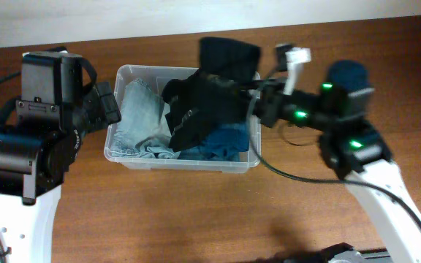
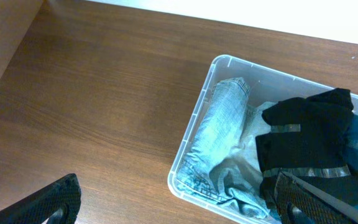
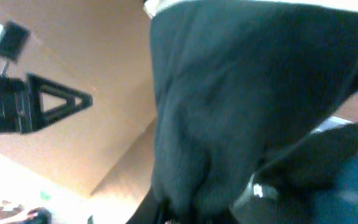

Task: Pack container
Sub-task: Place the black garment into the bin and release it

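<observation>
The clear plastic container sits mid-table and also shows in the left wrist view. Inside lie a rolled light-blue denim garment on the left and a dark blue garment on the right. My right gripper is shut on a plain black garment, holding it over the container's right half; the cloth fills the right wrist view and hides the fingers. My left gripper is open and empty, just left of the container's near corner.
The wooden table extends around the container. The left arm's body stands left of the bin. The right arm and its cable lie to the right. A wall edge runs along the back.
</observation>
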`<state>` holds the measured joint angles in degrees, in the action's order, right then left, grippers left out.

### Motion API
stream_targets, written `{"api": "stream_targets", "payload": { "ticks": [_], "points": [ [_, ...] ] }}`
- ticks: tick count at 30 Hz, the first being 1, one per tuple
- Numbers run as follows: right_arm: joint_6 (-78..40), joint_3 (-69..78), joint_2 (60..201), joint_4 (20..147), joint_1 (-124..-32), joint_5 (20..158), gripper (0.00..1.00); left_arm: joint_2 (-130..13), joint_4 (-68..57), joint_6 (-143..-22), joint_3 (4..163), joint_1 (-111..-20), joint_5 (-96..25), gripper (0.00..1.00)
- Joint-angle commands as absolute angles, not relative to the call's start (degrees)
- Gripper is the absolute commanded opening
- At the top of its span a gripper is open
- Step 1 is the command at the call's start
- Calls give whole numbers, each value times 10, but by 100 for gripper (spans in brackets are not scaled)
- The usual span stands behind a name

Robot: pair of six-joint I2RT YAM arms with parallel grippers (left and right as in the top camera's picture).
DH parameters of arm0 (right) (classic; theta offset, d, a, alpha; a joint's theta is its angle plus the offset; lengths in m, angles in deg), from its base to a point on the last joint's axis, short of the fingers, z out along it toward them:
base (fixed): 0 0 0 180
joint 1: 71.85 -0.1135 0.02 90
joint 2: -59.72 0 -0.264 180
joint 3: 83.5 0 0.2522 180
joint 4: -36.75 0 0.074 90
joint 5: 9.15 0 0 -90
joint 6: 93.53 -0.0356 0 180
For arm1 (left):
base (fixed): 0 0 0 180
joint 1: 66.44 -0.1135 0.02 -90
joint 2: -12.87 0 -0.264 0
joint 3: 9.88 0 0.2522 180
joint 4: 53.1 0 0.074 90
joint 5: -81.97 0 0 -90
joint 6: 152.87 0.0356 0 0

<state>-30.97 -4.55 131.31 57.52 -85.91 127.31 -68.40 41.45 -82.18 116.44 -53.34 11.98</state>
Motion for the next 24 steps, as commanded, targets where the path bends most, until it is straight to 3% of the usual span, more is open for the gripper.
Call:
{"api": "stream_targets", "payload": {
  "ticks": [1, 10, 13, 16, 18, 21, 24],
  "points": [
    [-361, -48, 1400, 498, -940, 1243, 10, -685, 413, -827, 1165, -535, 128, 99],
    [-400, -47, 1602, 399, -1032, 1143, 10, -685, 413, -827, 1165, -535, 128, 99],
    [-379, -47, 1661, 380, -1037, 1136, 41, -685, 413, -827, 1165, -535, 128, 99],
    [-379, -47, 1674, 401, -1028, 1134, 51, -685, 413, -827, 1165, -535, 128, 99],
    [-379, -44, 1651, 434, -1014, 1133, 66, -685, 413, -827, 1165, -535, 128, 99],
    [-379, -34, 1613, 482, -997, 1132, 74, -685, 413, -827, 1165, -535, 128, 100],
    [-365, -14, 1560, 546, -980, 1131, 75, -685, 413, -827, 1165, -535, 128, 99]
  ]
}}
